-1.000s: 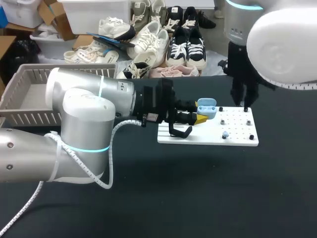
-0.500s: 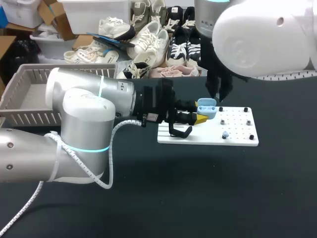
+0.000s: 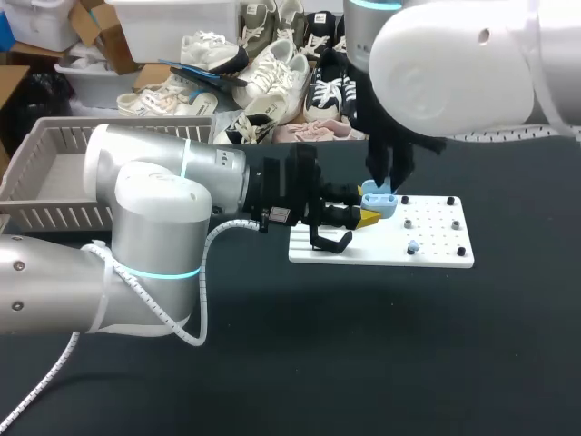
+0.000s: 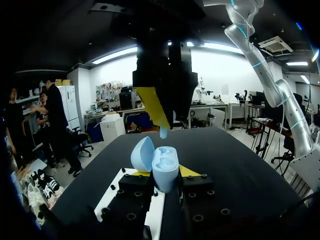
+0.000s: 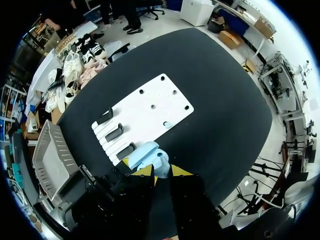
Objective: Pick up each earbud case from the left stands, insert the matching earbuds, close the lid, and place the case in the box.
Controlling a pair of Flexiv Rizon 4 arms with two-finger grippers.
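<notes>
Black counter [image 3: 363, 345], white board [image 3: 436, 222] lying on it. Left gripper [image 4: 165, 172] is clamped on the open blue earbud case [image 4: 159, 162], up over the board's stand end. Right gripper [image 3: 388, 182] hangs just above the case, pinching a small blue earbud [image 4: 163, 132].

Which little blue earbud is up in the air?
The earbud pinched by the right gripper, hanging just above the open case. The other earbud sits on the white board.

The open blue earbud case [image 5: 151, 158] is held in the left gripper just below the right gripper [image 5: 162, 171], above the white board [image 5: 145, 107].
</notes>
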